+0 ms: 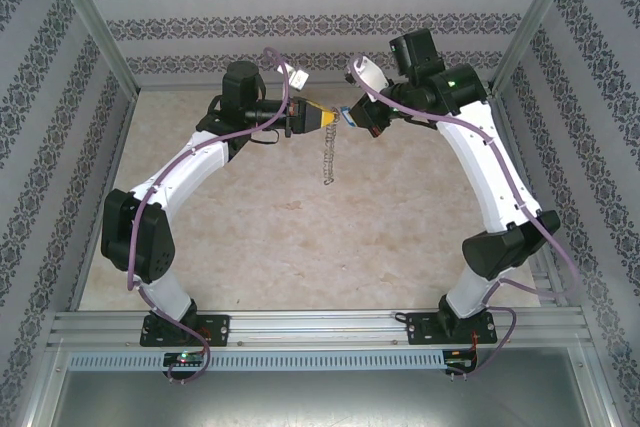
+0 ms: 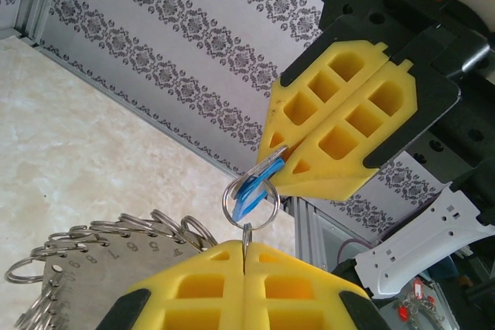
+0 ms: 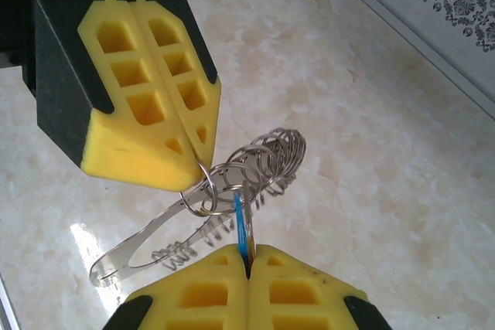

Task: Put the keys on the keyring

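1. Far left: the left gripper [image 1: 322,120] is clamped tight on one small ring of the keyring [image 1: 328,159], up in the air over the table [image 1: 250,237], with the rest of the chain dangling straight down
2. On the left wrist cam that ring's lower edge disappears between the yellow fingers [image 2: 232,262], so no idea how much of it is actually pinched
3. The keyring's flat band [image 2: 85,276] gets chopped off by the bottom of that view. It has stamped digits on it, upside down, maybe 5 6 7 8, but too soft to swear to
4. Middle: the key [image 2: 251,187] lies across the held ring as a bright blue sliver. Can't tell if it's really threaded through or just overlapping
5. Right: the right gripper [image 1: 352,117] is closed on the key, nearly tip to tip with the left one. Most of the key is buried in its fingers, so which end it has is hard to make out
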Robot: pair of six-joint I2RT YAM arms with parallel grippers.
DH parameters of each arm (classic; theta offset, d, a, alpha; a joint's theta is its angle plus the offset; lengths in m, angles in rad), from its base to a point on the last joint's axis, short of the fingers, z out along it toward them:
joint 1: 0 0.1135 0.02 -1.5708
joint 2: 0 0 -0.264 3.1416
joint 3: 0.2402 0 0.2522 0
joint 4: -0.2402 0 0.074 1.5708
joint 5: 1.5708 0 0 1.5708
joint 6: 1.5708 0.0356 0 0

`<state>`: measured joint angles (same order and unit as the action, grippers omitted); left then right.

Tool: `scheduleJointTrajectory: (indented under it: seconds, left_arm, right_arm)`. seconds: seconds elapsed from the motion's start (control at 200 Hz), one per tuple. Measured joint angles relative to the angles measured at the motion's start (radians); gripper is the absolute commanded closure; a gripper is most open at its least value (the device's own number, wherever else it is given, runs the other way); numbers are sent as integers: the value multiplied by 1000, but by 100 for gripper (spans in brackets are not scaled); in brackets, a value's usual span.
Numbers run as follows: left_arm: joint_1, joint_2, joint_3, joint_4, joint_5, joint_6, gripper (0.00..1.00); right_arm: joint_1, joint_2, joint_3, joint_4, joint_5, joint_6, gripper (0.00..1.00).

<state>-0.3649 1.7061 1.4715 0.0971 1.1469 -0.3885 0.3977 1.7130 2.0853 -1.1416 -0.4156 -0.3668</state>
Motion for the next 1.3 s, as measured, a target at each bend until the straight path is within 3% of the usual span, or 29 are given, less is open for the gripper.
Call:
scheduleJointTrajectory:
  seconds: [0.38, 1.094, 1.219, 1.299]
  left_arm:
    - [0, 0, -2, -8, 0, 0, 100]
    - [0, 0, -11, -27, -72, 18, 100]
    - [0, -2, -33, -9, -92, 14, 85]
    - [3, -13, -62, 3, -113, 0, 80]
  right_arm:
    - [33, 40, 60, -21, 31, -8, 100]
    - [-1, 37, 15, -40, 66, -23, 100]
    - [3, 38, 19, -47, 67, -23, 100]
    - [11, 47, 42, -60, 81, -23, 100]
